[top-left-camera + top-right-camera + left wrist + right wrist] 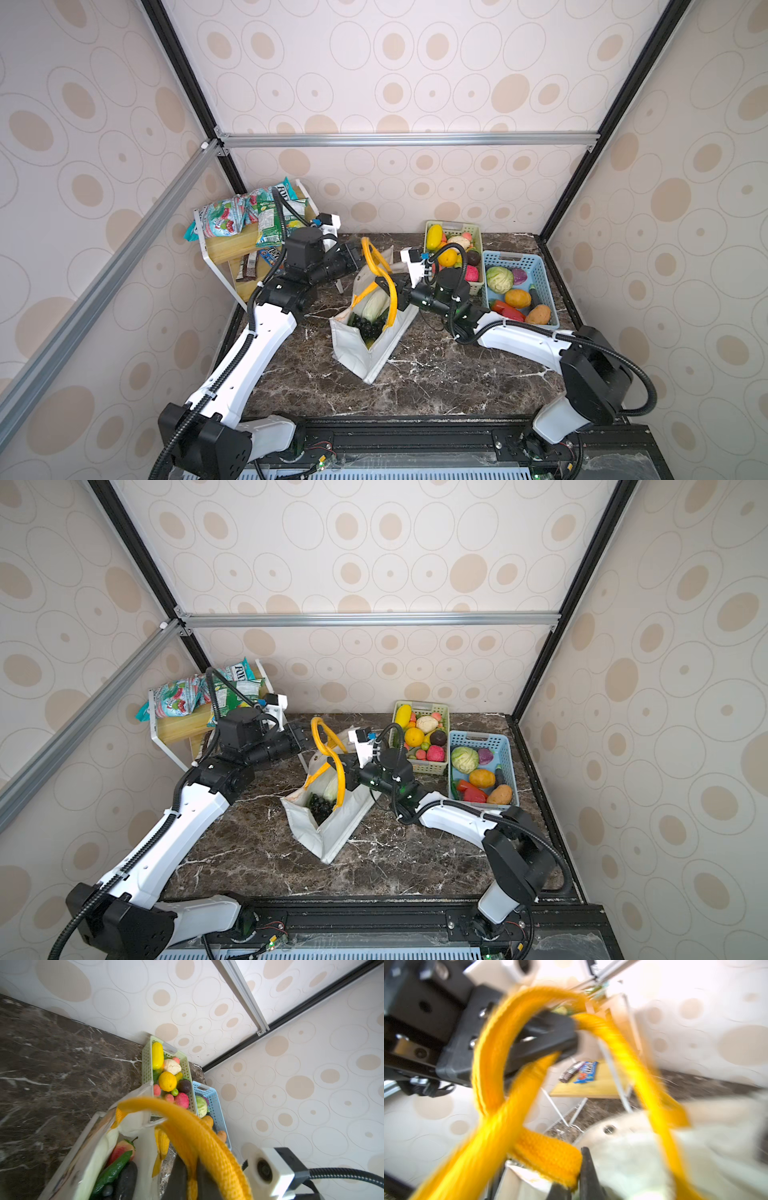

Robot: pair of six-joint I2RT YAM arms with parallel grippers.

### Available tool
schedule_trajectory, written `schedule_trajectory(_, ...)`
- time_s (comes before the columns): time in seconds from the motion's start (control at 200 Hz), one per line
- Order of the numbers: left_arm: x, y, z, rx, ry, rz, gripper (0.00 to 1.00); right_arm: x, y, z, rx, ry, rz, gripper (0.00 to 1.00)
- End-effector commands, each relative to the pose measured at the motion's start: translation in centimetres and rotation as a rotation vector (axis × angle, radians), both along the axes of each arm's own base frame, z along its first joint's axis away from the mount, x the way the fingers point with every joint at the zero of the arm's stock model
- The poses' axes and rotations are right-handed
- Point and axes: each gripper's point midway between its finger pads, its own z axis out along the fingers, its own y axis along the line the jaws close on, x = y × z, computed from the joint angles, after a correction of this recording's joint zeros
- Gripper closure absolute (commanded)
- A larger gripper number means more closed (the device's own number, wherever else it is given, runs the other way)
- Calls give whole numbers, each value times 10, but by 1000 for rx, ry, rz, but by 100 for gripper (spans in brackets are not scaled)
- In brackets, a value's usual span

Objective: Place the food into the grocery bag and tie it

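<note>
- The grocery bag stands near the middle of the table, a little toward its back edge, mouth up and sagging open; its walls are thin woven sheet, so I judge it limp and apt to fold or tip under a sideways pull
- Food lies inside it: a pale cabbage, a green cucumber, a dark eggplant and a reddish apple; they look like light, hard toys, so they probably anchor the bottom only a little
- More produce sits in the green basket and the blue basket at the table's back right corner
- The strap handles rise above the mouth and cross each other; they are soft, floppy webbing with a coarse weave that should resist slipping and hold a knot; the best hold is across the flat of a strap partway up its loop, never on the bag wall
- The left gripper has its jaws together, clamped on a strap at the top of the raised loop; in the right wrist view a loop lies around its fingers
- The right gripper has its jaws together, pinching a flat strap just above the bag's mouth; whether both hold one strap or one each I cannot tell
- The tying looks under way; pulls should be gentle and opposed, or the light bag may drag or lift
</note>
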Motion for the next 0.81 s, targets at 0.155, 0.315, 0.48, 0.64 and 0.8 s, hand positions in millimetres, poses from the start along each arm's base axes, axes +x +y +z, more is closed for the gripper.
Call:
schedule_trajectory(0.155, -3, 51, -52, 171, 48, 93, 100, 31, -86, -35, -67, 163, -324, 99)
schedule_trajectory(0.315, -5, 71, -100, 214, 133, 144, 100, 39, -130, -50, -97, 238, -445, 100)
schedule_trajectory(0.48, -7, 87, -146, 259, 212, 180, 100, 47, -181, -77, -116, 334, -566, 100)
schedule_trajectory(0.64, -14, 106, -195, 304, 292, 247, 100, 51, -229, -119, -139, 470, -680, 100)
schedule_trajectory(0.8, -24, 123, -227, 354, 346, 315, 100, 52, -260, -164, -155, 606, -722, 100)
